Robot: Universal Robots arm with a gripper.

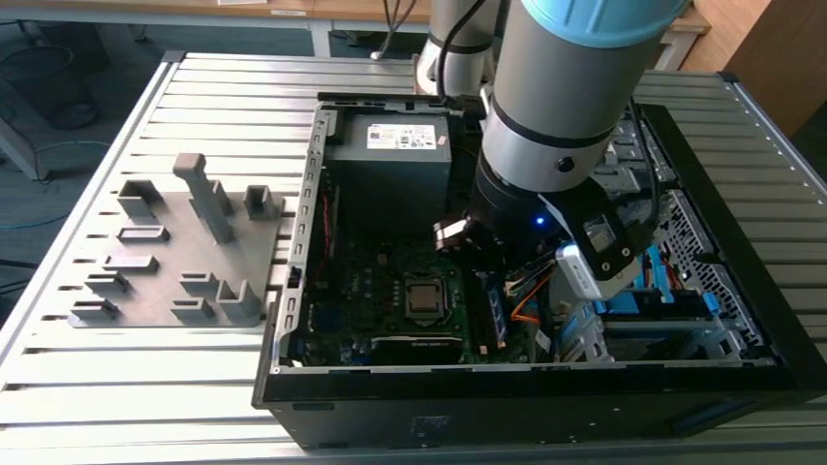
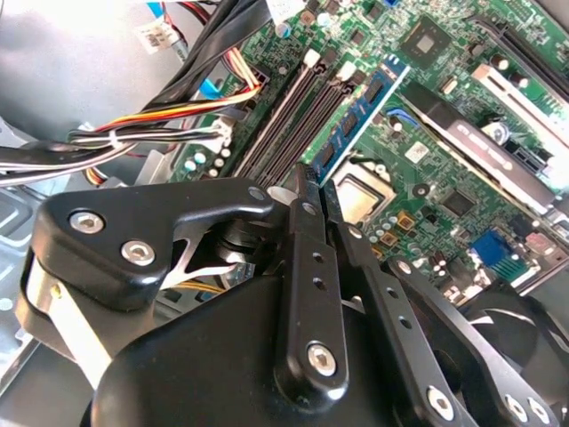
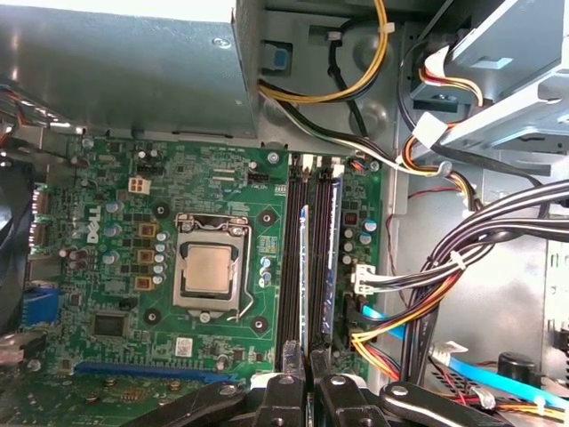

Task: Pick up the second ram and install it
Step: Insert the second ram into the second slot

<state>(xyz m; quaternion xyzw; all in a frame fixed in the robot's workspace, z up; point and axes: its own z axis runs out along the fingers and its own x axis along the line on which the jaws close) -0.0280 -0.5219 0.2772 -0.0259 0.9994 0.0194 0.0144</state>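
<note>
Gripper (image 3: 305, 378) clenched on the second ram (image 3: 304, 276), held on edge over the memory slots (image 3: 294, 258) w/ its long axis parallel to them, just beside the other ram (image 3: 334, 258), near the processor socket (image 3: 212, 269).

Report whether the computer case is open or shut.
Open: in the exterior view the computer case has no side panel on top, and its motherboard lies exposed.

In the exterior view the arm (image 1: 568, 126) and the gripper hide part of the motherboard (image 1: 387, 291). In the first wrist view the picture's edge cuts the finger linkage (image 3: 298, 400) off, and whether a module sits between cannot be told.
</note>
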